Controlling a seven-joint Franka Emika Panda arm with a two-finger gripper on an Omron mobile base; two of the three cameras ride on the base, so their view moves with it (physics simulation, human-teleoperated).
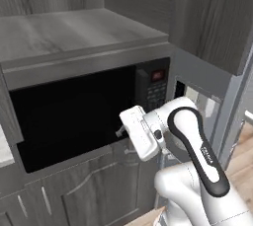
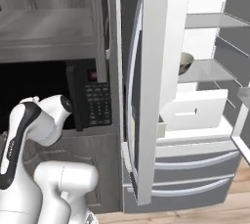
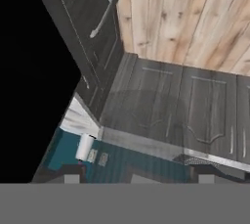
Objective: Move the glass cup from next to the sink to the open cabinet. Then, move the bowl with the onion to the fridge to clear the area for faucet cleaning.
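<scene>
Your bowl [image 2: 185, 63] sits on a middle shelf of the fridge [image 2: 205, 71], close to the shelf's front edge. Its left side is cut off by the edge of the open fridge door [image 2: 155, 81]. From this angle you can't tell whether the onion is inside it. To all appearances the fridge part of the job is done.

The gripper [image 3: 138, 179] is released. In the hand view the fingers [image 3: 72, 179] stand wide apart with nothing between them, and the hand looks down at dark arched-panel base cabinets [image 3: 195, 115] and a pale wooden floor [image 3: 195, 17]. The arm [image 1: 197, 146] is folded up in front of the black microwave [image 1: 74, 116], well apart from the fridge shelves.

If you have to touch the bowl again, treat it as stiff, smooth and probably light. It is far too wide to span with the fingers. Pinch the wall at the rim instead, one finger inside and one outside, on the side nearest you. A glossy rim can slip in a shallow pinch, so seat the fingers deep before lifting and keep the bowl level. A loose round onion would roll and shift the weight. Watch the door edge and the shelf above as you reach in.
</scene>
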